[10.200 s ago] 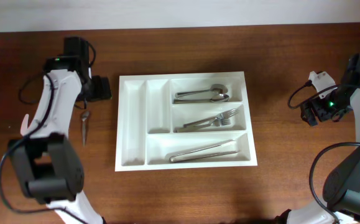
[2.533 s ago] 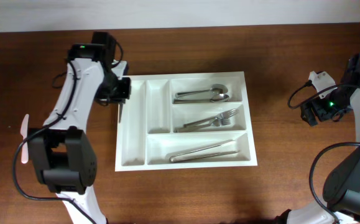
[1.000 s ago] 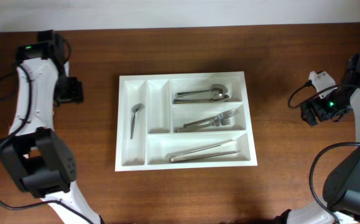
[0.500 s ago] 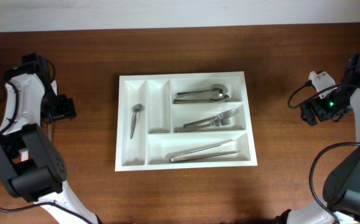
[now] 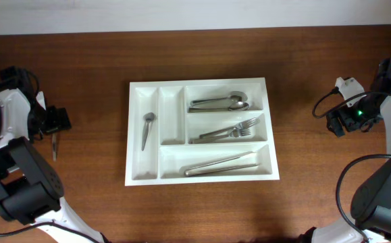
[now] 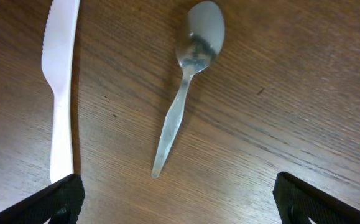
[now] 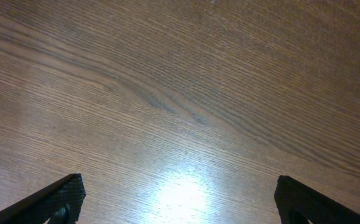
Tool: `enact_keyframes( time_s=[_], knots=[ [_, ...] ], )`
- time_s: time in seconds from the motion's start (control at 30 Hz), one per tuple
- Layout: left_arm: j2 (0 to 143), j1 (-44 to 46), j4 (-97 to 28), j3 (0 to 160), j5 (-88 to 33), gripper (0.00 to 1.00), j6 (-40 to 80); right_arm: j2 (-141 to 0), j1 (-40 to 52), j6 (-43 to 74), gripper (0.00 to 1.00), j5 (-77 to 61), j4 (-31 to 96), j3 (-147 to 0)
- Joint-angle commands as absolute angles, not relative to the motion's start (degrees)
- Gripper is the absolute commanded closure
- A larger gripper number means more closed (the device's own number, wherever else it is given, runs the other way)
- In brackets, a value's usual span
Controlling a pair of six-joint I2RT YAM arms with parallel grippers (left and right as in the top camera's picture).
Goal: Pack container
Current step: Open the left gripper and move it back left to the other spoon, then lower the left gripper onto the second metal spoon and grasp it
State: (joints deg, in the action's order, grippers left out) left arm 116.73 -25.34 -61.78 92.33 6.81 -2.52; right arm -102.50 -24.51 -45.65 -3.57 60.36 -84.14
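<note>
The container, a white cutlery tray, lies at the table's middle. Its left narrow compartment holds a small spoon. The wide compartments hold spoons, forks and long utensils. My left gripper hangs far left of the tray, open and empty. In the left wrist view its jaws stand wide, just short of the handle of a loose metal spoon lying on the wood. My right gripper is far right, open over bare wood.
A white plastic knife lies beside the loose metal spoon, to its left in the wrist view, its handle end next to one finger. The second narrow compartment holds nothing. Cables trail near both arm bases.
My left arm swung left, away from the tray, to above the loose spoon, and its jaws stayed open. The small spoon stays in the narrow compartment. The right arm has not moved.
</note>
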Motion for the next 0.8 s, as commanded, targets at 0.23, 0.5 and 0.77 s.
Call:
enact_keyframes(
  time_s=[0.23,0.5,0.77],
  knots=[
    [117.8,-25.7,-60.1,91.9,3.8,0.01,-13.2,-102.6,-24.5,-46.1,0.01,-4.5,60.4,-83.8],
    [120.7,-25.8,-59.2,91.9,3.8,0.01,-14.3,-102.6,-24.5,-46.1,0.01,-4.5,60.4,-83.8],
    [122.8,-26.9,-58.8,91.9,1.5,0.01,-14.5,-102.6,-24.5,-46.1,0.01,-4.5,60.4,-83.8]
  ],
)
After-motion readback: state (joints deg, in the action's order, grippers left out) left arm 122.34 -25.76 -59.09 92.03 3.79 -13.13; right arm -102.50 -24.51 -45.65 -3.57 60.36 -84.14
